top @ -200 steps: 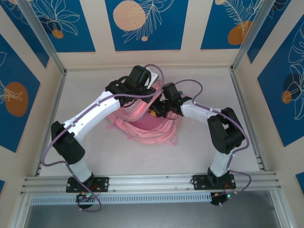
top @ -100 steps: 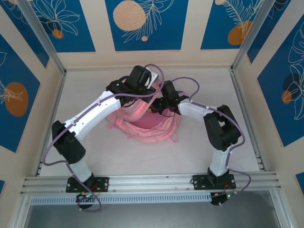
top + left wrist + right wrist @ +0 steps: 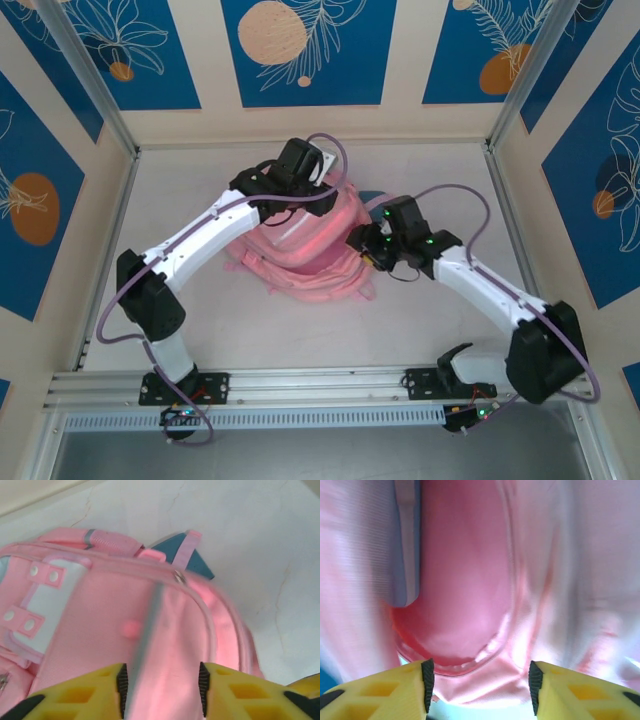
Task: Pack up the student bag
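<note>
Left gripper (image 3: 161,695): jaws apart and opening, nothing clamped, pink fabric seen through the gap, with a pale zip trim (image 3: 145,640) running into it. Right gripper (image 3: 479,690): jaws apart, nothing pinched, poised just over the open mouth, deeper pink lining below. Student bag (image 3: 300,262): mid-table between the two arms, lying slumped, top end raised toward the left gripper. White patch (image 3: 47,600) with press studs on the front. Judged soft and limp throughout, no stiffness to push against; likely light while unfilled; woven cloth, so not slippery and not fragile. Bound to sag and fold wherever unsupported, mouth apt to close if let go. Best holds, as a guess: the stitched zip edge, the top loop or a strap, where seams give thickness; flat panels poor for pinching. Blue object (image 3: 172,547) just beyond the bag's far end, identity unclear. Table (image 3: 200,330): pale, matte, faintly veined, flat. Around it: beige walls with blue leaf-print panels (image 3: 300,50), metal corner posts, a metal rail (image 3: 320,385) along the near edge under the arm bases.
</note>
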